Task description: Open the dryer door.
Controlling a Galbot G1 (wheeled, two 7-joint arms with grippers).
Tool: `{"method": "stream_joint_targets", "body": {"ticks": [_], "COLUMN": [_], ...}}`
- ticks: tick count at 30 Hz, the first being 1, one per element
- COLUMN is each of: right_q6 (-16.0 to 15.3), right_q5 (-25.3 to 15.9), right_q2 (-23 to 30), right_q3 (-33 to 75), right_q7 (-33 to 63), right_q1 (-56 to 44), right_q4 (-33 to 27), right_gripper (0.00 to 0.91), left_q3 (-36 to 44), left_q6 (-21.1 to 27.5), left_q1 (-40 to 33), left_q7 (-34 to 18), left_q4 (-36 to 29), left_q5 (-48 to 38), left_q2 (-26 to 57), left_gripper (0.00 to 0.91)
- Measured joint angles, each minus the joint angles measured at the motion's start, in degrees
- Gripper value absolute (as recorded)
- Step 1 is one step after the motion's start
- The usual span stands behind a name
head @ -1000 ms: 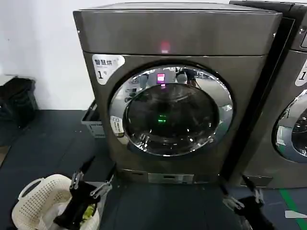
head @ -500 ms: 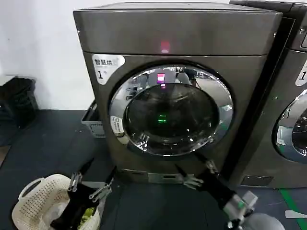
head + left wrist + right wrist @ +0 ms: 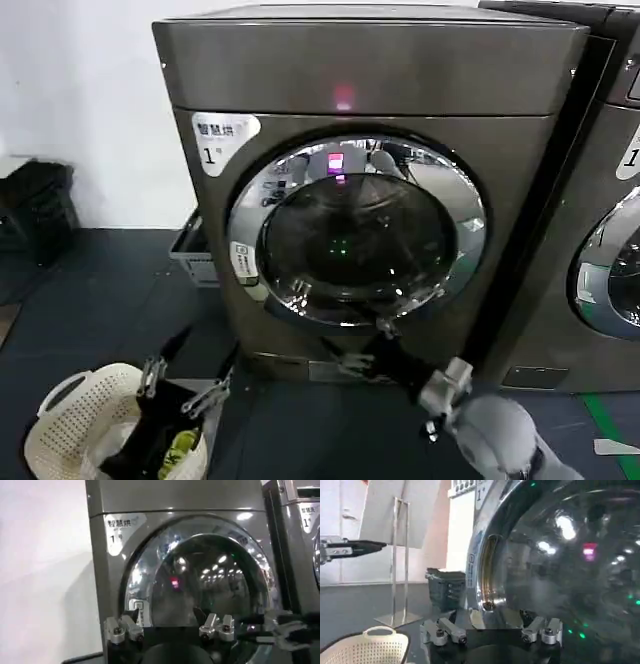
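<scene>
Right gripper point(image 3: 358, 345): jaws spread, nothing gripped. It is held low in front of the dryer door point(image 3: 355, 230), close below the chrome rim at about 6 o'clock, with one finger tip near the rim; contact cannot be told. In the right wrist view the fingers point(image 3: 442, 630) are seen parted, with the door's chrome rim and dark glass close ahead.

Left gripper point(image 3: 190, 370): jaws also spread and empty, parked low at about 7 o'clock from the door, above a white laundry basket point(image 3: 70, 420) on the dark floor.

The door is seen shut, set flush in the front of the dryer point(image 3: 360, 80), below the pink light point(image 3: 343, 97). A white sticker point(image 3: 222, 135) marked "1" is noted at the door's 10 o'clock. A second grey machine point(image 3: 610, 250) stands at 3 o'clock.
</scene>
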Motion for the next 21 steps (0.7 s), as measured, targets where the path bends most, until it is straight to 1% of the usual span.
{"method": "stream_joint_targets", "body": {"ticks": [4, 9, 16, 21], "right_q6": [-0.5, -0.5, -0.4, -0.3], "right_q5": [1.0, 1.1, -1.0, -1.1], "right_q2": [1.5, 3.0, 6.5, 9.2], "right_q3": [-3.1, -6.3, -8.1, -10.3], "right_q7": [0.5, 0.6, 0.5, 0.2], "right_q1": [4.0, 8.5, 13.0, 16.3], "right_q4": [-2.4, -5.9, -11.7, -15.6], "right_gripper": [0.907, 0.907, 0.907, 0.907], "left_q3": [-0.1, 0.2, 0.3, 0.4], "left_q6": [-0.2, -0.2, -0.1, 0.2], "left_q1": [0.1, 0.2, 0.1, -0.2], "left_q7": [1.6, 1.7, 1.5, 1.5], "left_q4": [0.0, 0.0, 0.0, 0.2], "left_q5": [-1.0, -0.7, -0.3, -0.1], "left_q2": [0.3, 0.1, -0.1, -0.1], "left_gripper": [0.907, 0.907, 0.907, 0.907]}}
